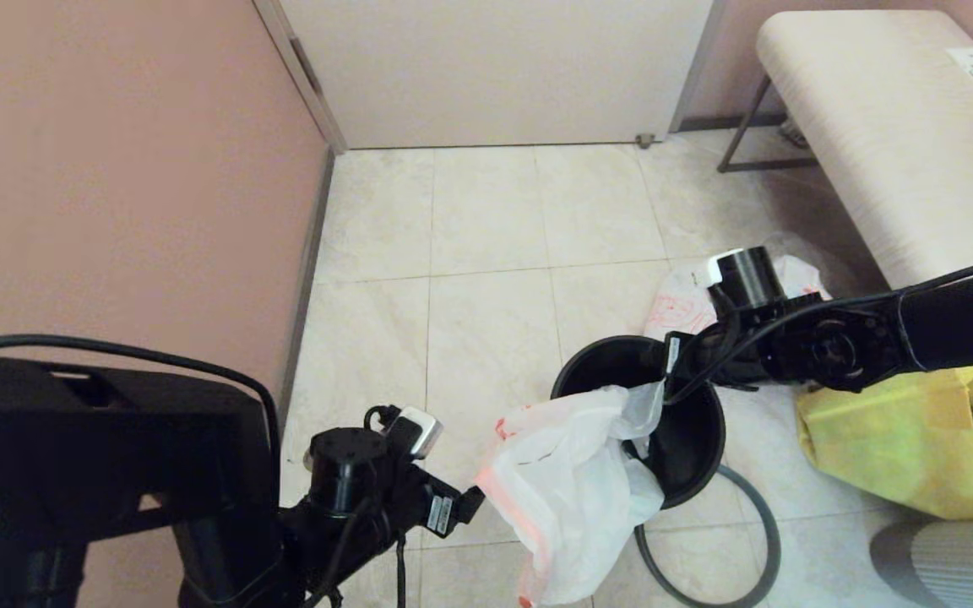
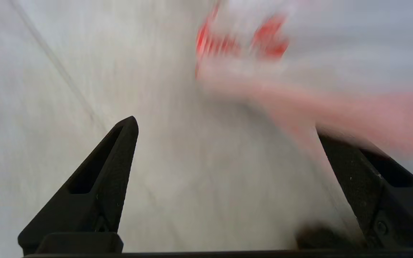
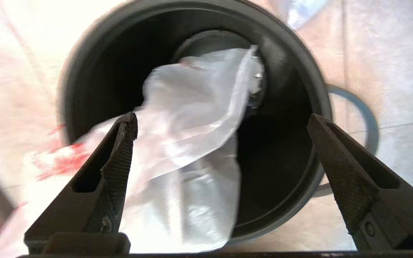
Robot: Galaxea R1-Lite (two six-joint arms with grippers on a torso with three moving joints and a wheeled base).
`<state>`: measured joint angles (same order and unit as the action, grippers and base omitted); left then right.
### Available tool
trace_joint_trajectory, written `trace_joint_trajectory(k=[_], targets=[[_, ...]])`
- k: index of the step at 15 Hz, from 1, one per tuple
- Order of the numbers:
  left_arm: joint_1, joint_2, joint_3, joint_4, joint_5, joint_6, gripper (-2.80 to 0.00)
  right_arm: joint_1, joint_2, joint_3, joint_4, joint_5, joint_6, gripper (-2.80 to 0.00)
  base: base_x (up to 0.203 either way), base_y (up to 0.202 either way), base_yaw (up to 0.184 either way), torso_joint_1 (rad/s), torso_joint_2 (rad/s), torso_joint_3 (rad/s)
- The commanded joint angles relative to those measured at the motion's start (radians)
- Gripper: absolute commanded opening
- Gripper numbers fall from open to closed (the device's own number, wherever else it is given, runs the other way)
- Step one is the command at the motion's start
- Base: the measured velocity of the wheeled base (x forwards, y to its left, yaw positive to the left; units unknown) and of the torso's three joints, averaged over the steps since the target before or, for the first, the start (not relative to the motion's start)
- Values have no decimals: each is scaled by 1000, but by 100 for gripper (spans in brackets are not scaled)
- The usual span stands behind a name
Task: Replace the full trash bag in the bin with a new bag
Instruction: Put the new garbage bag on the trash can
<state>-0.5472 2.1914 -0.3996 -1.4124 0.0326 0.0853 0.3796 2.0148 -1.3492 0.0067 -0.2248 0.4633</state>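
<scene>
- Hovering over the bin [image 1: 689, 456], the right gripper [image 3: 221, 125] has its jaws spread wide and holds nothing.
- Bag [image 1: 571, 481] drapes over the bin's near rim, one end inside, most hanging outside towards the floor.
- Left gripper [image 2: 224, 150], low beside the bag, is also wide open.
- Risk: unheld, the bag may slide out entirely; a snagging pull could tip the light bin.
- Hoop [image 1: 757, 540] lies on the floor, so nothing clamps the bag.
</scene>
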Motion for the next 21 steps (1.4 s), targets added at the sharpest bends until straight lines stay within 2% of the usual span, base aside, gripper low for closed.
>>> trace_joint_trajectory(k=[1,2,3,6,8,10,12,14,16,18,20,21], targets=[[-23,71,16,-114,0,5,0,1,-24,-23,12,4,23,0,0,0,0,0,0,0],[-49,65,13,-117,0,6,0,1,-24,-35,30,17,44,0,0,0,0,0,0,0],[-76,63,5,-117,0,7,-280,1,-24,-36,35,19,49,0,0,0,0,0,0,0],[-120,53,-46,-104,1,7,-280,2,-40,-35,43,19,49,0,0,0,0,0,0,0],[-131,2,-70,-43,1,5,-280,15,-76,-32,114,19,59,0,0,0,0,0,0,0],[-157,-103,-128,120,0,-5,-280,43,-130,-14,207,19,110,0,0,0,0,0,0,0],[-190,-164,-275,340,-1,-13,-280,66,-177,59,234,18,118,0,0,0,0,0,0,0],[-229,-185,-427,532,-1,-16,-280,60,-223,115,235,16,112,0,0,0,0,0,0,0],[-264,-182,-592,709,-1,-17,-280,23,-259,181,216,36,63,0,0,0,0,0,0,0],[-285,-168,-751,890,-1,-19,-280,5,-276,274,108,51,5,0,0,0,0,0,0,0],[-302,-153,-899,1091,-2,-43,-280,-4,-280,418,-175,77,-66,0,0,0,0,0,0,0],[-307,-147,-940,1154,-6,-56,-280,-6,-278,484,-335,99,-90,0,0,0,0,0,0,0]])
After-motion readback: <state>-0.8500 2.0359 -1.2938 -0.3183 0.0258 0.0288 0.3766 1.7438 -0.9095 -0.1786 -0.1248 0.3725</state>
